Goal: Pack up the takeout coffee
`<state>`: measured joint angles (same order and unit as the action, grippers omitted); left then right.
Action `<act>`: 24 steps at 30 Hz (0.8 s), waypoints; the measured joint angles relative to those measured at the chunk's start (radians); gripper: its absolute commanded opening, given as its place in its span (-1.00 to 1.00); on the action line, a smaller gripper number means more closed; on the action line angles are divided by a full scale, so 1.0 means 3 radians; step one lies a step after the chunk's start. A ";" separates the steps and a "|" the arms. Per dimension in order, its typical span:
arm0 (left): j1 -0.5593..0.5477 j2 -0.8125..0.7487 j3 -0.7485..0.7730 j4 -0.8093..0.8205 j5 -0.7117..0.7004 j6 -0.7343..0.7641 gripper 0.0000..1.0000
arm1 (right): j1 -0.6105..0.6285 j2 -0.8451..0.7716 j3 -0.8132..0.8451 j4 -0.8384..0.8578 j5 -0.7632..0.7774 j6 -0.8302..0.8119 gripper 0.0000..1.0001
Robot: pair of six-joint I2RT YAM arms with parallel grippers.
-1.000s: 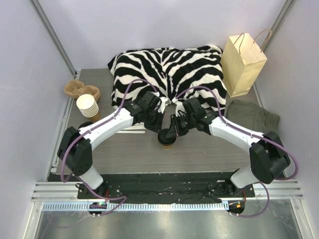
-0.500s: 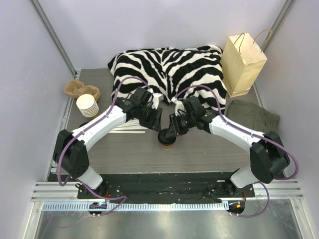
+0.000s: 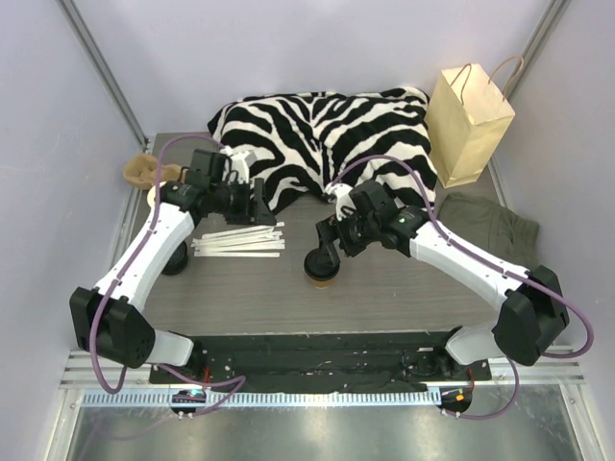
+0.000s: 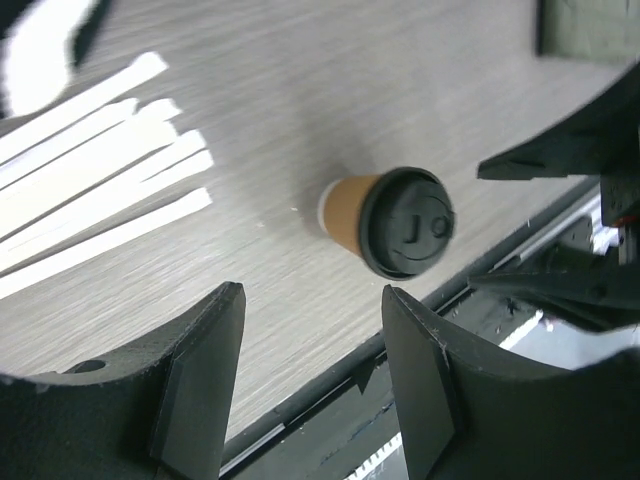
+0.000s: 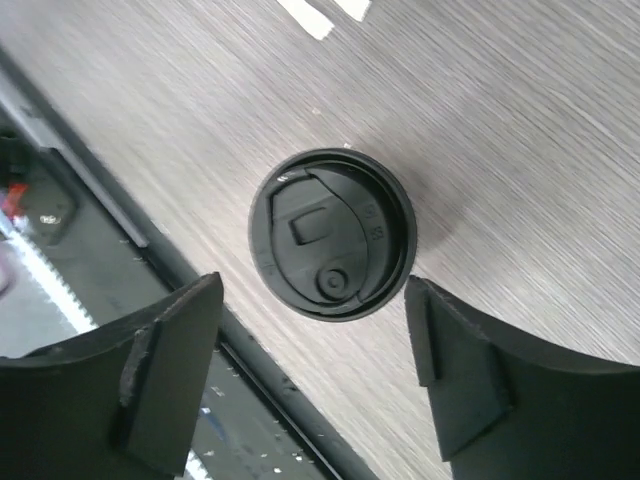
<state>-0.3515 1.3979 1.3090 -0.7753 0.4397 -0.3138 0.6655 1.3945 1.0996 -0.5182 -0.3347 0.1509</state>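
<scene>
Right tool (image 5: 312, 288), jaws apart, above takeout coffee (image 5: 332, 232), cup (image 4: 340, 206) mostly hidden.

This is looking like a robotics lab test cell: plain pale lilac panel walls (image 3: 317, 48) are enclosing a grey wood-grain tabletop (image 3: 384, 298), silver slotted aluminium rails (image 3: 317, 396) are running along its near edge, and a white-and-black left robot arm (image 3: 144, 254) and matching right robot arm (image 3: 461, 257) are sitting bolted to a black base plate (image 3: 327, 351).

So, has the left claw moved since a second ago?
Yes. The left claw has pulled away from the takeout coffee, going left and toward the far edge. It is now by the white strips, near the zebra cushion.
</scene>
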 measured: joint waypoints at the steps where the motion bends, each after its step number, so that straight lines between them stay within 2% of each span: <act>1: 0.0085 -0.0023 -0.0023 0.0000 0.0014 -0.0003 0.23 | 0.0033 0.0010 0.0000 -0.0014 0.0069 -0.0008 0.79; 7: 0.0446 -0.0158 -0.0209 0.0000 0.0102 -0.0057 0.28 | 0.0314 0.0037 -0.0042 -0.0047 0.0436 -0.0132 0.82; 16: 0.0459 -0.0436 -0.1021 0.0295 0.0462 -0.0294 0.31 | 0.0478 0.0112 -0.0205 -0.0134 0.0652 -0.0145 0.89; 24: 0.0482 -0.0408 -0.0914 0.0509 0.0534 -0.0365 0.31 | 0.0533 0.0312 -0.0207 -0.0117 0.0856 0.0023 0.89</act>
<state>-0.2070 1.2755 1.0348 -0.6228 0.5999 -0.4232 0.8253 1.4879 1.0374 -0.5533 -0.0780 0.1577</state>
